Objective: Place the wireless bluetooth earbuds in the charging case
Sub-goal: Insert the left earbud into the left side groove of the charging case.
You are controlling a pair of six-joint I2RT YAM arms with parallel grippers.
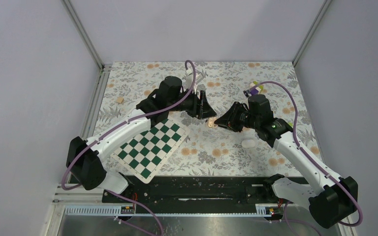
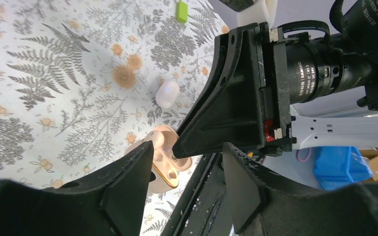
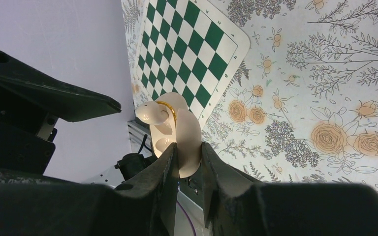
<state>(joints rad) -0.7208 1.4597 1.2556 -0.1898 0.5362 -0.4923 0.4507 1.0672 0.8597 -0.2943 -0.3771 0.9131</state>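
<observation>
Open charging case [image 3: 186,132] pinched in right gripper [image 3: 188,148], between both arms, near chessboard [image 1: 150,145] corner. Left gripper [image 2: 187,153] parted, apparently empty. Likely light, rigid, slick; best grasped across flat sides.

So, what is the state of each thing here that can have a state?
charging case: lid open, gripped.
right pincer: shut on the charging case.
left pincer: open, nothing visible between its fingers.
white oval object: lying free, nothing touching it.
</observation>
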